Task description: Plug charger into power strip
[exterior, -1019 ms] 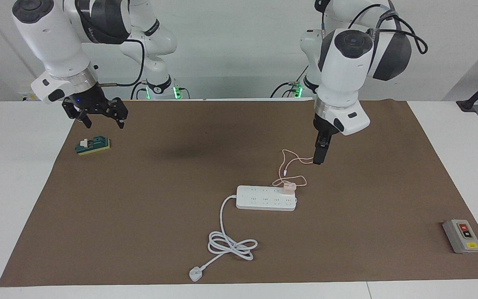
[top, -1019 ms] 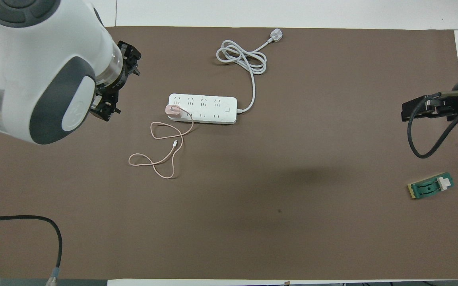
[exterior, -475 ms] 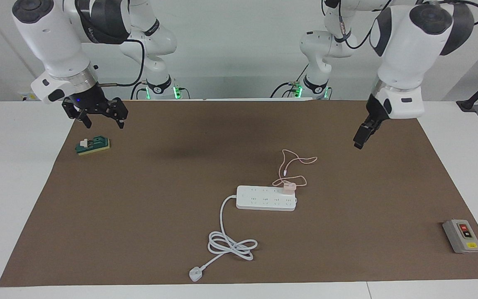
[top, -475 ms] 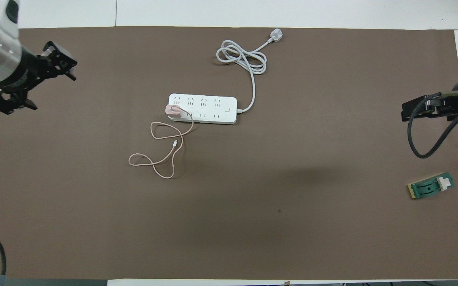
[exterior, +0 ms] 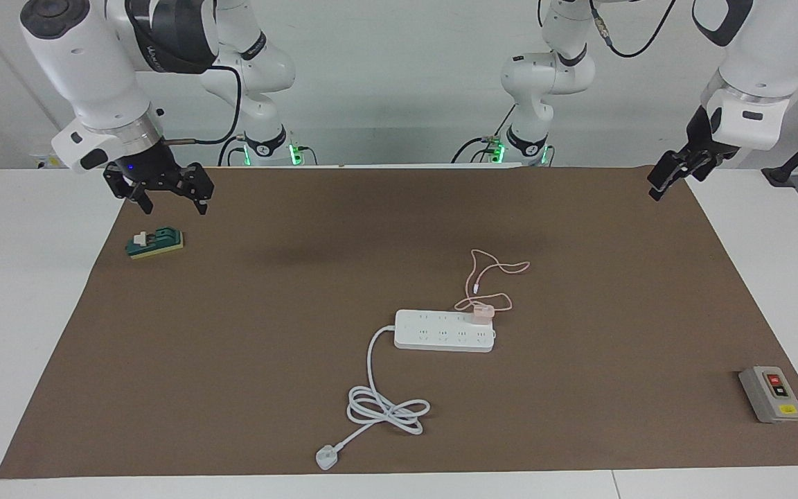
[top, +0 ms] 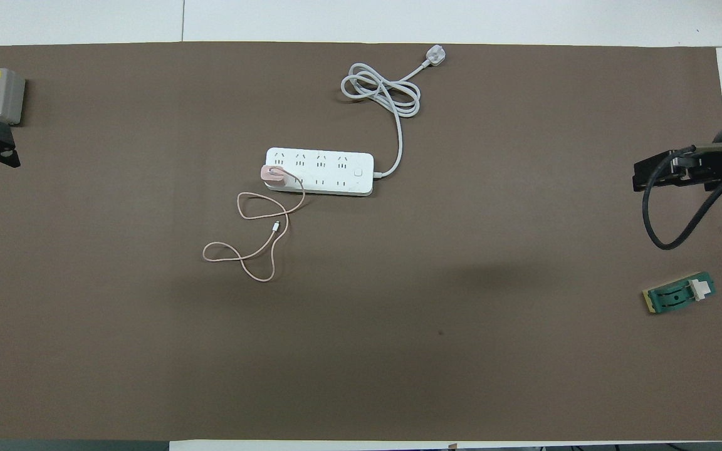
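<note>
The right gripper [exterior: 167, 195] hangs over the brown mat [exterior: 267, 360] at the right arm's end of the tabletop [exterior: 18, 291], jaws spread wide and empty, high up and to one side of a small green block [exterior: 156, 243] that lies on the mat. Toward the middle, the strip [exterior: 445, 330] lies flat, its thick cord [exterior: 385, 405] running away from the robots into a loose coil and ending in a white plug [exterior: 327, 458]. The charger [exterior: 483, 312] sits plugged into the strip's end socket on the left arm's side (the pink cable [exterior: 492, 274] loops on the mat nearer to the robots, its white tip free). The left gripper [exterior: 672, 176] hangs over the mat's corner by the left arm's base, jaws open, holding nothing. A grey box [exterior: 771, 394] with a red and black switch and a yellow label rests at the mat's edge on that end, farther from the robots.
</note>
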Tool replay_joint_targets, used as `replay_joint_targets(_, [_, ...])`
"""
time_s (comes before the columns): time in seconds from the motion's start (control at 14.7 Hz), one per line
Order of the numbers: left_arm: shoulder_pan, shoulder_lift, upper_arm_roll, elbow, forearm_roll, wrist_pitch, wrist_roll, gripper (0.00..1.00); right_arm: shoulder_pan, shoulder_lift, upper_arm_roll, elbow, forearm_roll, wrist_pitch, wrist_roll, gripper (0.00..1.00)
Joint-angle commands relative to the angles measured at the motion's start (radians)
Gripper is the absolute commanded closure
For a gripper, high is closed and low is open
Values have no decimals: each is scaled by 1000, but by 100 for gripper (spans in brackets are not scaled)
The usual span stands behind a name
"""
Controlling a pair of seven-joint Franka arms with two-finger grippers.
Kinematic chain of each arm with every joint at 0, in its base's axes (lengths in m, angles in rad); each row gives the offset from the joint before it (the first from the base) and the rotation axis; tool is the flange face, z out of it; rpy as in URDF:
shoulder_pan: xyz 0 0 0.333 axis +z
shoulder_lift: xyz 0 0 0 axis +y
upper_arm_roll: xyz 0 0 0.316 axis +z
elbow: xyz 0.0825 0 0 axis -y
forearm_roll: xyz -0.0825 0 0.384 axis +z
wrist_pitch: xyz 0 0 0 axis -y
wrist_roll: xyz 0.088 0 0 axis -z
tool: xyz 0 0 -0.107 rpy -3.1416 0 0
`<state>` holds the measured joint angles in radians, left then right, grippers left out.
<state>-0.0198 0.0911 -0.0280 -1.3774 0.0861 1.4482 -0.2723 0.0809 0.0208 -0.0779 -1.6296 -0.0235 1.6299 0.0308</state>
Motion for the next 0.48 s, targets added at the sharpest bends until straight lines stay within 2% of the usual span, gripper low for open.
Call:
replay_joint_targets(0.0, [47, -132, -9, -176, -16, 101, 200, 0, -13, -12, 9, -6, 17, -10, -11, 0])
replay_joint_targets(0.2, [67, -154, -6, -212, -16, 95, 205, 0, -15, -13, 9, -6, 16, -10, -11, 0])
replay_joint_targets(0.34, [81, -211, -4, -296, -16, 116, 203, 0, -13, -13, 9, -6, 17, -10, -11, 0])
replay_joint_targets(0.41, [86, -211, -3, -296, -16, 101, 209, 0, -13, -13, 9, -6, 17, -10, -11, 0])
